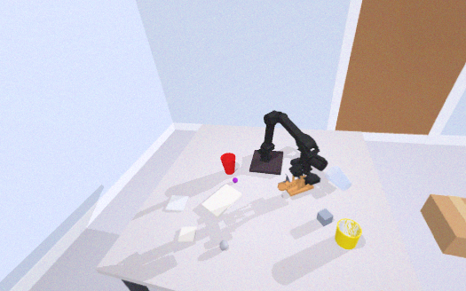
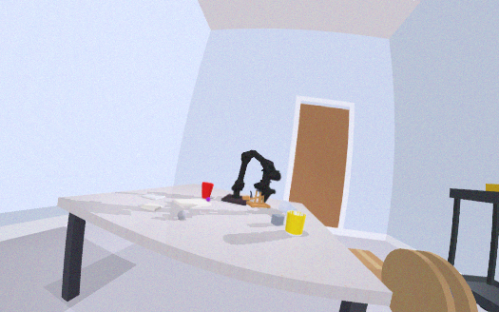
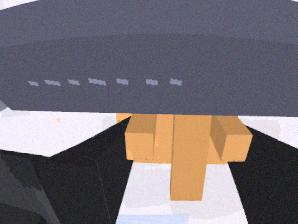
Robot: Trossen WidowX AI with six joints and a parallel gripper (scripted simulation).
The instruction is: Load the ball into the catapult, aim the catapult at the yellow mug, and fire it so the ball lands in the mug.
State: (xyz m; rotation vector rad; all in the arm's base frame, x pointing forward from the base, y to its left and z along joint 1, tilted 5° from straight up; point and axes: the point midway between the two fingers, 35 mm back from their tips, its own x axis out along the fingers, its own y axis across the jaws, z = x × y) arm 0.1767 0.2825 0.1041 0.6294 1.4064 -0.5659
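The orange catapult (image 1: 302,191) (image 2: 259,204) (image 3: 188,165) stands on the table in front of the arm's base. My gripper (image 1: 304,176) (image 3: 180,124) is low over its rear end and shut on the catapult, one black finger on each side of the orange frame. A wide dark grey bar (image 3: 150,60) hides the catapult's farther part in the wrist view. The yellow mug (image 1: 348,235) (image 2: 295,224) stands upright near the right side. A purple ball (image 1: 235,180) (image 2: 207,199) lies by the red cup, and a grey ball (image 1: 224,245) (image 2: 182,215) lies farther forward. No ball shows in the catapult.
The red cup (image 1: 228,164) (image 2: 207,189) stands left of the arm's base. A blue-grey cube (image 1: 325,216) (image 2: 278,219) sits between catapult and mug. A cream block (image 1: 221,200) and flat pale pieces (image 1: 177,203) (image 1: 187,234) lie on the left. A pale blue sheet (image 1: 340,178) lies right of the gripper.
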